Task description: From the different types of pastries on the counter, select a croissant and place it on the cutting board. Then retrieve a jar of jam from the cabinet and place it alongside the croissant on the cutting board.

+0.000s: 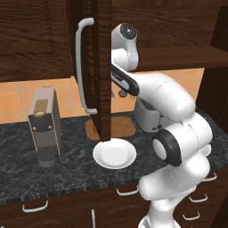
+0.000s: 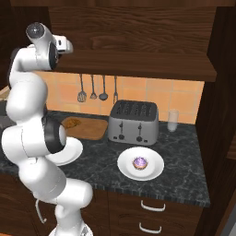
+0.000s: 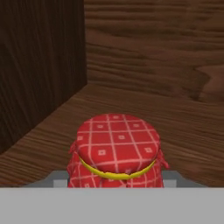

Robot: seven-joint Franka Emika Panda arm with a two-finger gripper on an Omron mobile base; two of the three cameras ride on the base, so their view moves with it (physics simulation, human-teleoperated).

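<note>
**Jam jar on the cabinet shelf: small, rigid, best taken at the body**

The arm reaches up into the open cabinet [image 1: 100, 67], and the jaws stand wide open, their grey tips showing on either side of the jar in the hand view. Going left to right in the left base view, a grey boxy appliance [image 1: 44, 127] stands on the bench [image 1: 26, 173], then the cabinet door with its long pale handle [image 1: 82, 67] hangs open, and below it lie the cutting board [image 1: 120, 127] and an empty white plate [image 1: 114, 154]. In the right base view the croissant [image 2: 71, 122] already sits on the board, with the toaster [image 2: 134, 121] beside it and the cupcake [image 2: 140, 163] on its own plate further right.

In the hand view the jar of jam [image 3: 116, 153] stands on the wooden shelf [image 3: 175, 127] inside the cabinet, near the left wall and close in front of the hand. Its top is covered by a red checked cloth tied with a yellow band.

The jar likely handles as light and stiff, but probably breakable if dropped. The cloth cap looks soft and would give under pressure, so the firmer hold is judged to be below the yellow band, on the body, with the jaws closing across its width. The side wall leaves little room on the left
</note>
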